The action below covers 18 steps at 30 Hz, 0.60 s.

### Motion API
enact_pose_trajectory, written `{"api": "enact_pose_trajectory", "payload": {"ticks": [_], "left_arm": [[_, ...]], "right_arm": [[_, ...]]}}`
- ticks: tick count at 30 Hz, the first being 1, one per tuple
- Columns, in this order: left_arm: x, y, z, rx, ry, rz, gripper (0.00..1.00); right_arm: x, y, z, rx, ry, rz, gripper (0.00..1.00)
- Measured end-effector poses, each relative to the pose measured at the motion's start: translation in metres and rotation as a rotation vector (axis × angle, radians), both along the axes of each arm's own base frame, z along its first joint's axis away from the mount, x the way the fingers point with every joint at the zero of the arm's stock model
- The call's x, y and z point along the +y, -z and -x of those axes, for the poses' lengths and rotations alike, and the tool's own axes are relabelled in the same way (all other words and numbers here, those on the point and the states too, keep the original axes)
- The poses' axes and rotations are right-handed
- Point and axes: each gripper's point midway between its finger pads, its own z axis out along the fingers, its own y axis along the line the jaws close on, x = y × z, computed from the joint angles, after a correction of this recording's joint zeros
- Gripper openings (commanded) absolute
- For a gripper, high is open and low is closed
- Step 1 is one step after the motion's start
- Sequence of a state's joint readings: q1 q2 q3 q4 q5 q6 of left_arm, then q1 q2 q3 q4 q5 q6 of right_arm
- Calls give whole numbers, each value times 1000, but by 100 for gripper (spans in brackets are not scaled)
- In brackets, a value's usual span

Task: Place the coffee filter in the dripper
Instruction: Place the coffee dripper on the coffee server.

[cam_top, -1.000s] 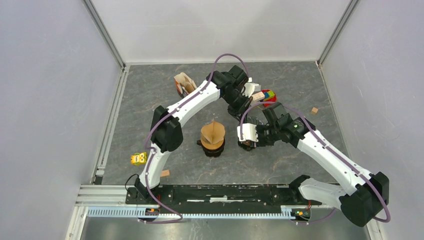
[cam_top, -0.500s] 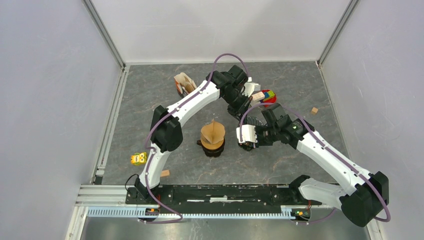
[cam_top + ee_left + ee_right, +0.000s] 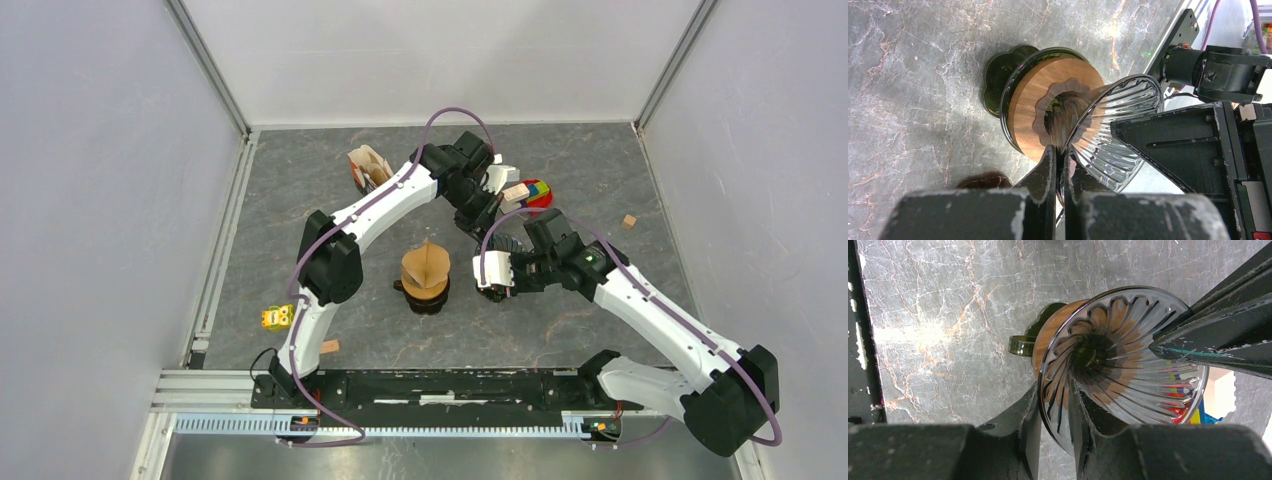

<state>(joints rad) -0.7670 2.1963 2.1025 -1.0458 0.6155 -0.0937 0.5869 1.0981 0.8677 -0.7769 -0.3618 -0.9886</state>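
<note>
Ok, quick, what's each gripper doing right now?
Left gripper: closed, pinching the wall of the glass dripper.
Right gripper: closed on the rim of the same glass dripper, one finger inside and one outside.

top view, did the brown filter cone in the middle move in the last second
No. The brown filter cone stays where it was, judged against the yellow toy to its left.

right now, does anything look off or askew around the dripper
Yes. The glass dripper looks tipped well off upright, not standing on its base, and it is empty. The left gripper and right gripper both pinch its rim. A brown filter stands apart from it.
</note>
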Motion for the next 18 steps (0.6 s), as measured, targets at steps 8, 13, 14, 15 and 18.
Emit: {"api": "enact_pose_trajectory", "payload": {"ticks": [8, 13, 14, 15, 18], "left_arm": [[-1, 0, -2, -9, -2, 1, 2], [-1, 1, -3, -14, -3, 1, 2], [-1, 1, -3, -14, -3, 1, 2], [-1, 1, -3, -15, -3, 2, 2], [-1, 2, -3, -22, -4, 9, 2]], "right_arm": [[2, 2, -2, -16, 3, -18, 0], [3, 3, -2, -19, 4, -21, 0], [3, 3, -2, -18, 4, -22, 0], [3, 3, -2, -18, 4, -21, 0], [3, 4, -2, -14, 1, -22, 0]]}}
